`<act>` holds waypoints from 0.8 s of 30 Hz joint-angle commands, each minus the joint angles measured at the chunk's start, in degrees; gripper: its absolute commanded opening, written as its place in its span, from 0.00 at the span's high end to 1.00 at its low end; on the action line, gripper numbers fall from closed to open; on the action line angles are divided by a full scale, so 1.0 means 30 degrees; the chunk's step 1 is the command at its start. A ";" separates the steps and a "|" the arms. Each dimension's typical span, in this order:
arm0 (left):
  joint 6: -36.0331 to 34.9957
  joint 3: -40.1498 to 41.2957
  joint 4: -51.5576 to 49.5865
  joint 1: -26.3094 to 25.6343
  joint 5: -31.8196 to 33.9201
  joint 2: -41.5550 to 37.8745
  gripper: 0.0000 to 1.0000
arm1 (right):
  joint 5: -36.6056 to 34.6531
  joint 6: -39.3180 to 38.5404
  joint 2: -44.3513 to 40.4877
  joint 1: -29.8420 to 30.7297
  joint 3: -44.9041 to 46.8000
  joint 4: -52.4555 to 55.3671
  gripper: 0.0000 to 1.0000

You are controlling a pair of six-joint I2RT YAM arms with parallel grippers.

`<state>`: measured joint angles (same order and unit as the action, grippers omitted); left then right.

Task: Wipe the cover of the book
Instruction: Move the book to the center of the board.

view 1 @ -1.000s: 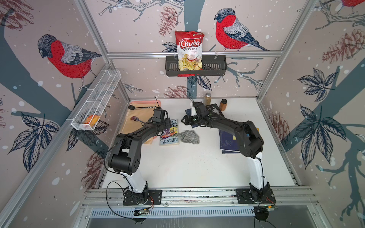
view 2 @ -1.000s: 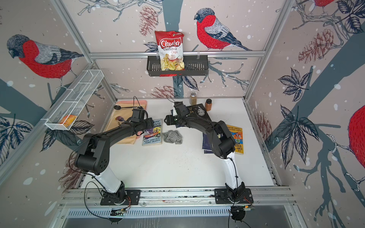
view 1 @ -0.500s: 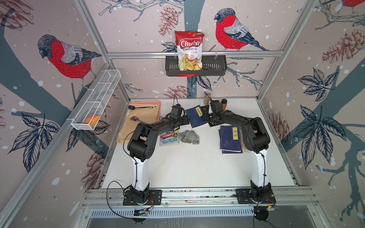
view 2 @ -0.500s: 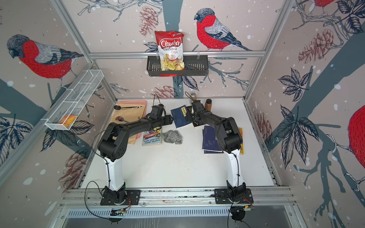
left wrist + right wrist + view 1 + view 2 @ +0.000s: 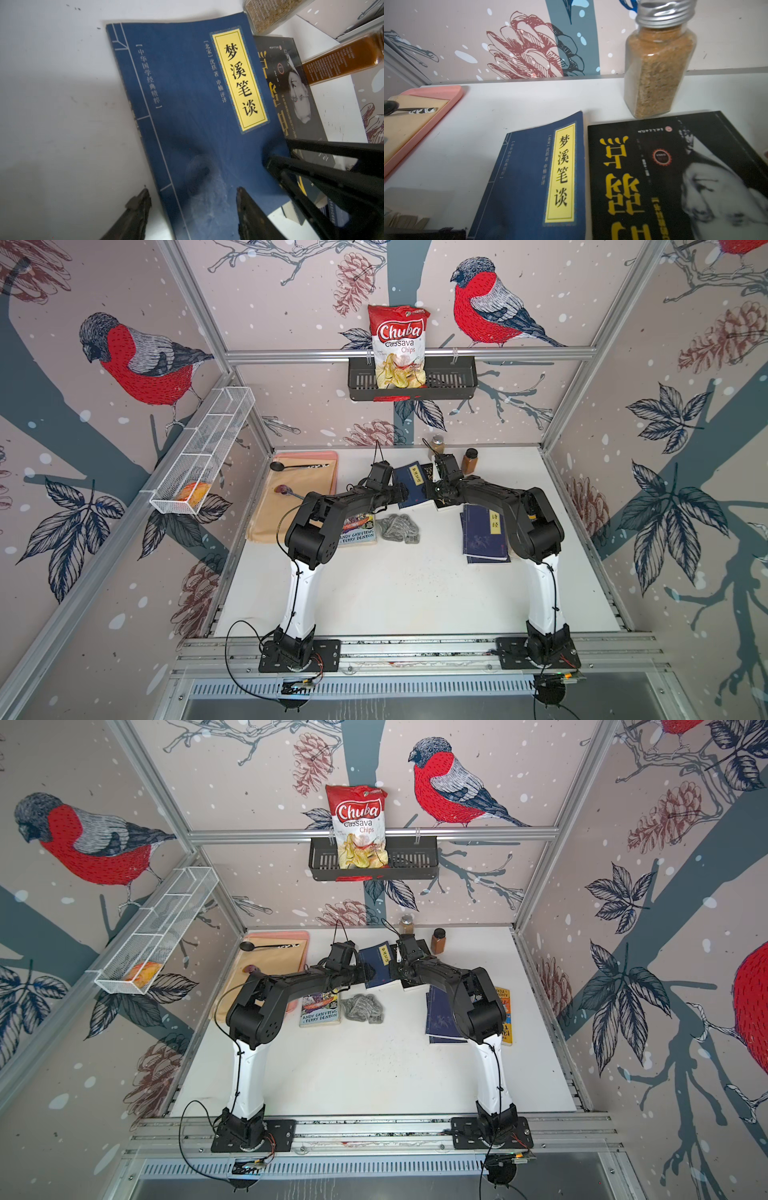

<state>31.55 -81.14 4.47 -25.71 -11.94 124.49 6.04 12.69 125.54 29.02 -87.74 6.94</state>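
Note:
The book, blue with a yellow title label [image 5: 411,485] [image 5: 378,965] [image 5: 197,104] [image 5: 529,187], lies at the back of the table, its right edge over a black book. My left gripper [image 5: 192,194] [image 5: 401,493] is open, one finger on the table and the other over the cover, by the spine's near corner. My right gripper [image 5: 278,151] [image 5: 434,493] reaches the book's right edge with its fingers apart; its own view shows no fingers. A grey cloth [image 5: 399,527] [image 5: 362,1007] lies crumpled on the table in front, held by neither gripper.
A black book [image 5: 675,176] and two spice jars [image 5: 658,68] [image 5: 342,56] crowd the blue book's right side. A pink tray [image 5: 307,454] with spoons is at the back left. A colourful paperback [image 5: 357,531], a second blue book [image 5: 484,531] and a yellow book [image 5: 505,1019] lie nearer.
My left gripper has moved right from the colourful paperback to the blue book's spine side. My right gripper has shifted from over the book to its right edge.

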 commanded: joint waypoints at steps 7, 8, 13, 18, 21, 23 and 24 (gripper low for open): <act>0.0136 0.1692 0.0282 -0.0012 -0.1265 -0.0936 0.73 | 0.0826 -0.0089 -0.0836 0.1091 0.1560 0.1483 0.64; 0.0125 0.1915 0.0392 -0.0012 -0.1375 -0.1079 0.78 | 0.0878 -0.0015 -0.0988 0.1152 0.1828 0.1415 0.64; 0.0411 0.3336 0.1087 -0.0012 -0.2260 -0.1926 0.94 | 0.0747 0.0476 -0.1992 0.1450 0.3179 0.1349 0.66; 0.0588 0.6468 0.2054 -0.0339 -0.2263 -0.4313 0.94 | 0.0335 0.1364 -0.4285 0.2354 0.6206 0.0673 0.66; 0.1010 0.8868 0.3073 -0.0904 -0.2429 -0.5726 0.94 | -0.0049 0.2153 -0.5404 0.3144 0.8298 0.0370 0.66; 0.1328 1.0233 0.3580 -0.1483 -0.2280 -0.6503 0.94 | -0.0685 0.2726 -0.6304 0.3801 0.9797 0.0150 0.65; 0.1501 1.0942 0.3857 -0.1825 -0.2180 -0.6887 0.94 | -0.0929 0.3060 -0.6825 0.4148 1.0644 0.0008 0.66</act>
<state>34.44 -52.05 11.51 -28.99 -14.61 106.04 1.61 17.82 107.11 39.22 -60.45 3.88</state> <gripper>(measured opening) 0.058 0.344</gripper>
